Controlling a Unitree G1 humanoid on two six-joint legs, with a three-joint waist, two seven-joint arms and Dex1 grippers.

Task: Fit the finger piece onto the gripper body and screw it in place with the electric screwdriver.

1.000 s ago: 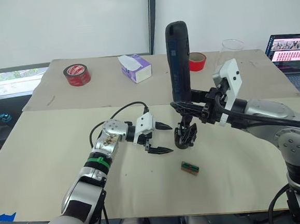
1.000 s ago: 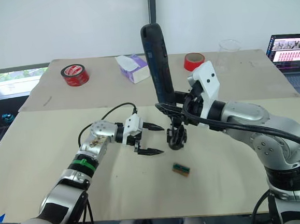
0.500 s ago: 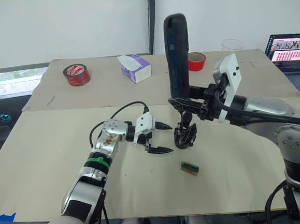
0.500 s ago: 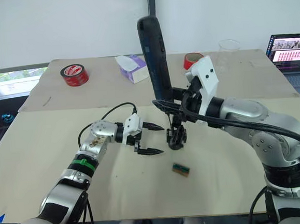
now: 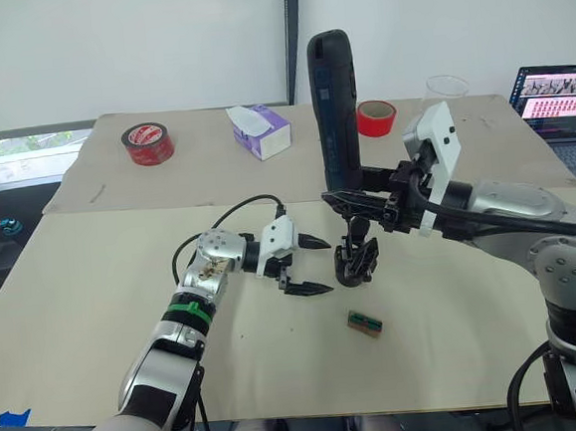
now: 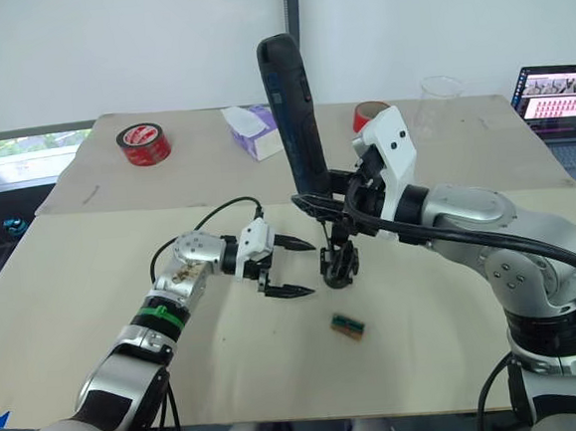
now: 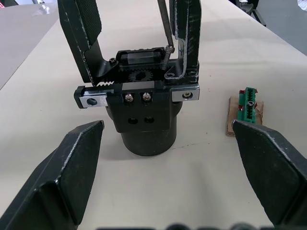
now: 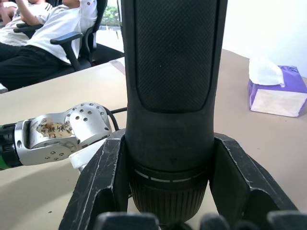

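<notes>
The gripper body [image 5: 355, 261] stands on the table's middle, a black geared block [image 7: 144, 111]. Two black fingers rise from it. The finger piece [image 7: 187, 29] is the one beside the screwdriver's bit, seated on the body. The electric screwdriver [image 5: 333, 102] stands nearly upright over the body, its thin bit [image 7: 164, 26] touching a screw at that finger's base. My right gripper [image 5: 354, 196] is shut on the screwdriver's lower barrel [image 8: 170, 72]. My left gripper [image 5: 323, 266] hangs open just left of the body, its fingers [image 7: 72, 177] either side of it without touching.
A small green-and-brown block [image 5: 365, 322] lies just in front of the body. On the far table stand two red tape rolls [image 5: 148, 144] [image 5: 377, 119], a purple tissue box [image 5: 259, 131], a clear cup [image 5: 445, 91] and a laptop [image 5: 556, 99]. People sit beyond the table [image 8: 43, 28].
The screwdriver's top has leaned slightly to the left while its bit stays at the gripper body. My left gripper has not moved.
</notes>
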